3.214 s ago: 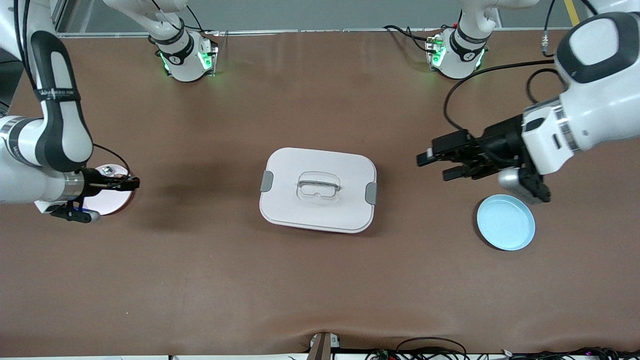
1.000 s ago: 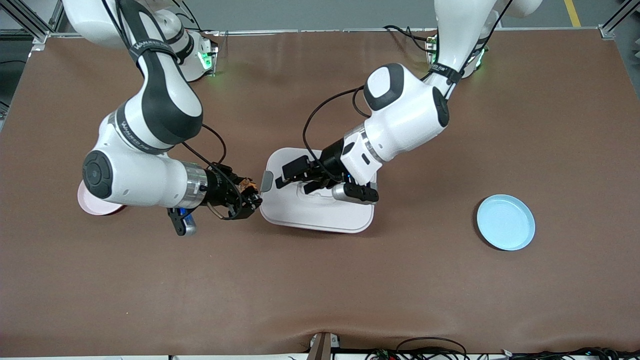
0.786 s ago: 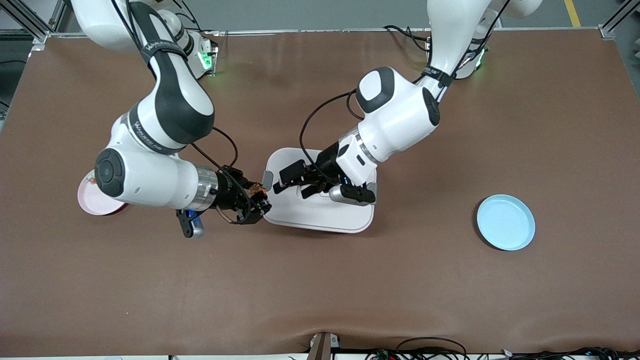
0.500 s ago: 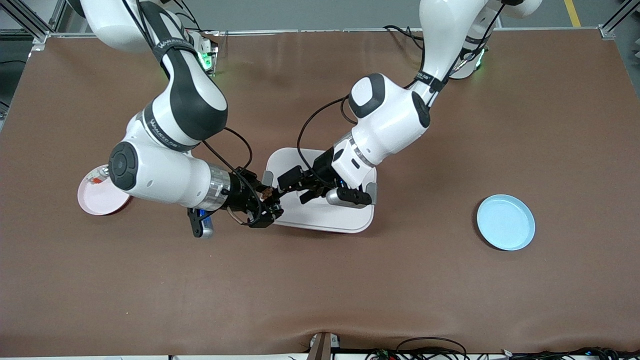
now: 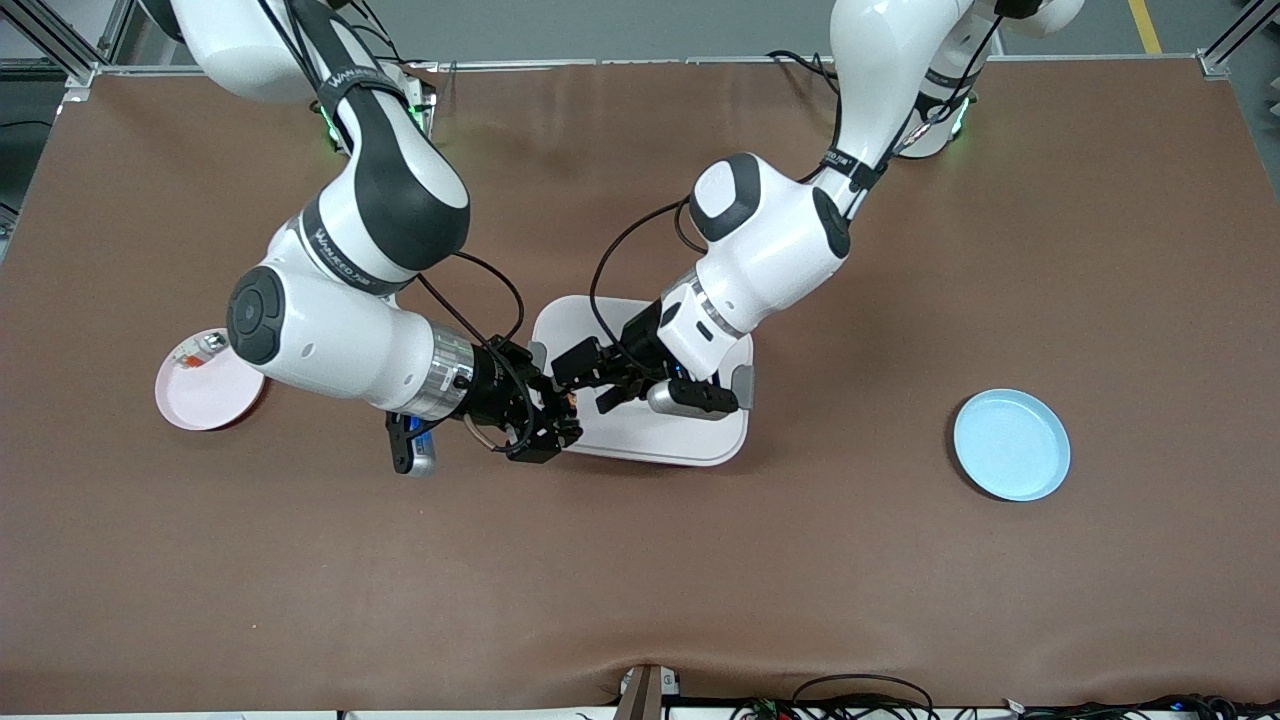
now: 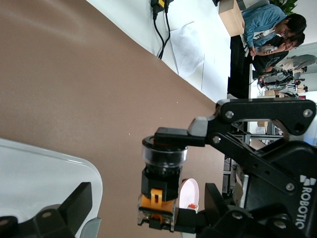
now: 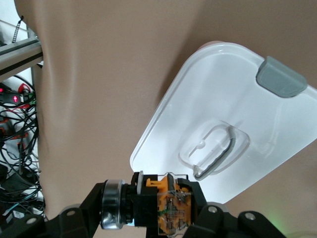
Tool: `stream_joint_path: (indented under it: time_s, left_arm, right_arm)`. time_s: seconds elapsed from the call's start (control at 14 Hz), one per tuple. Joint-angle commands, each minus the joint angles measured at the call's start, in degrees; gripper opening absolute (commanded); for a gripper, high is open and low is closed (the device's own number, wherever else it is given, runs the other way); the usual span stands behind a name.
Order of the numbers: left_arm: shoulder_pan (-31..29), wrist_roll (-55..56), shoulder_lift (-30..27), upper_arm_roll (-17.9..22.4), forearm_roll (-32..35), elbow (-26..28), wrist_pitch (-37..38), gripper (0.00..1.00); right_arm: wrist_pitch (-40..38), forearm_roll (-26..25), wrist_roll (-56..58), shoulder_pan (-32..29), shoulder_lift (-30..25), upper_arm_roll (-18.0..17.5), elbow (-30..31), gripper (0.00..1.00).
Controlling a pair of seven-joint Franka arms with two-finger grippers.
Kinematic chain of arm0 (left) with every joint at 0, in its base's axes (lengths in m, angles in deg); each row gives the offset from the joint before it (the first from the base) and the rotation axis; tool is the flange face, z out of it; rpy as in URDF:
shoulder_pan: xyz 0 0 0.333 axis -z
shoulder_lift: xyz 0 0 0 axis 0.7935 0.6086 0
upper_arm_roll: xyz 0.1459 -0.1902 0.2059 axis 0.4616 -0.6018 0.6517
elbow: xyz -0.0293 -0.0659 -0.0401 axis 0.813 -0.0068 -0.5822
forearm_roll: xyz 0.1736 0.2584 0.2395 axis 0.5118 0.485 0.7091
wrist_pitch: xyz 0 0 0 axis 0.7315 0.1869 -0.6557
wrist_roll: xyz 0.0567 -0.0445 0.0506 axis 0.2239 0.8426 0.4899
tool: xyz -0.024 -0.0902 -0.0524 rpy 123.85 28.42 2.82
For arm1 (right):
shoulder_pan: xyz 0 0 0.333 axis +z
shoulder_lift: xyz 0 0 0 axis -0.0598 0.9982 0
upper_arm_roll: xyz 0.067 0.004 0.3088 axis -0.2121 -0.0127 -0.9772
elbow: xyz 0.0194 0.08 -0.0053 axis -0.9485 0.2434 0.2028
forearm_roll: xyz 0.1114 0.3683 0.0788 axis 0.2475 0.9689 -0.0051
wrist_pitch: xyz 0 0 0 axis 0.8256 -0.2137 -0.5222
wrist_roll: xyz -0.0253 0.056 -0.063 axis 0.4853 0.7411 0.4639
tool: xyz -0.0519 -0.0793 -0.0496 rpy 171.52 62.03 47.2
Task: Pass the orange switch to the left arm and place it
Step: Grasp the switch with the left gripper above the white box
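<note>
My right gripper is shut on the orange switch and holds it in the air over the edge of the white box at the right arm's end. In the right wrist view the switch sits crosswise between my right gripper's fingers, with the box lid below. My left gripper is open over the box lid and faces the switch. In the left wrist view the switch lies between my left gripper's spread fingers, apart from them.
A pink plate with a small silver-and-clear part with a red bit lies at the right arm's end. A light blue plate lies at the left arm's end. The box has grey latches.
My right gripper has carried the switch from the pink plate to the box's edge. My left gripper has swung in from near the blue plate over the box and stands round the switch.
</note>
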Motion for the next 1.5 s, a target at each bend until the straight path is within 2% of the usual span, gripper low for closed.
stream_joint_path:
  time_s: [0.0,0.14,0.21,0.29,0.36,1.07,1.14,1.21,1.29,1.43]
  left_arm:
    - [0.68,-1.01,1.29,0.37,-0.57,-1.89,-1.26,1.00]
    - [0.68,-1.09,1.21,0.37,-0.57,-1.89,-1.26,0.99]
    - [0.68,-1.09,1.29,0.37,-0.57,-1.89,-1.26,0.77]
    - [0.68,-1.27,1.29,0.37,-0.57,-1.89,-1.26,0.61]
    - [0.77,-1.53,1.21,0.37,-0.57,-1.89,-1.26,0.53]
    - [0.06,-2.50,0.42,0.37,-0.49,-1.53,-1.26,0.54]
    - [-0.02,-2.59,0.42,0.37,-0.49,-1.53,-1.26,0.48]
    - [-0.02,-2.59,0.42,0.37,-0.49,-1.53,-1.26,0.33]
    - [0.06,-2.59,0.42,0.37,-0.40,-1.53,-1.26,0.26]
    - [0.15,-2.59,0.42,0.37,-0.40,-1.53,-1.26,0.00]
  right_arm:
    - [0.98,1.12,-2.06,0.82,1.92,-0.02,-2.89,0.00]
    - [1.69,1.12,-3.20,1.09,2.19,-0.55,-3.07,0.00]
    - [1.60,1.12,-3.29,1.09,2.19,-0.73,-3.51,0.00]
    - [1.51,1.12,-3.29,1.17,2.19,-0.73,-3.60,0.00]
    - [1.43,1.12,-3.29,1.35,2.19,-0.82,-3.60,0.00]
    - [0.37,1.12,-2.94,1.26,2.19,-0.99,-3.69,0.00]
    - [0.37,1.12,-2.85,1.18,2.10,-0.99,-3.69,0.00]
    - [0.37,1.12,-2.68,1.18,2.19,-0.99,-3.78,0.00]
    - [0.46,1.12,-2.59,1.09,2.19,-0.99,-4.04,0.00]
    - [0.46,1.12,-2.33,0.56,2.36,-0.90,-5.27,0.00]
